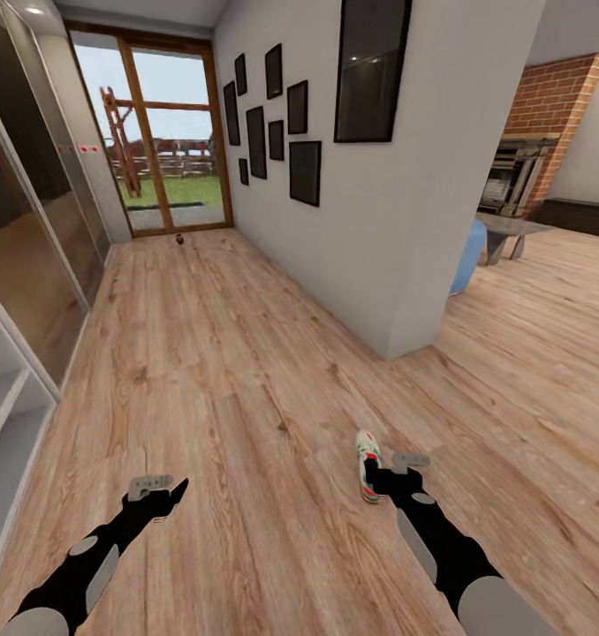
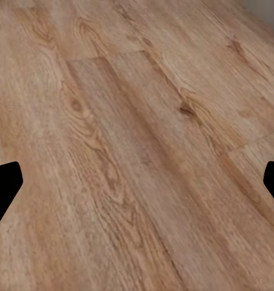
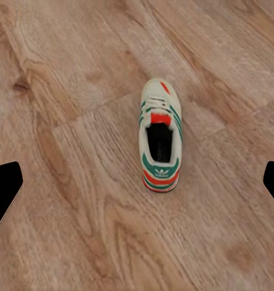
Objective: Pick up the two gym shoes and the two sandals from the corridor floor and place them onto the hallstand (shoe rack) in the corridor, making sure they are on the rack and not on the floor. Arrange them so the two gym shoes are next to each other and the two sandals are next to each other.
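wood-plank corridor floor (image 1: 229,371), glass door (image 1: 154,141) beyond, gym shoe (image 3: 160,143) under right gripper (image 1: 383,481), both jaws wide

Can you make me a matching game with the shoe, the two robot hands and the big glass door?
Things:
1. gym shoe
2. left gripper
3. right gripper
4. glass door

Places:
A. at the far end of the corridor
B. above bare wooden floor, nothing beneath it
C. upright on the floor, white with green stripes
D. right above the shoe, fingers apart

Pairs: 1-C, 2-B, 3-D, 4-A
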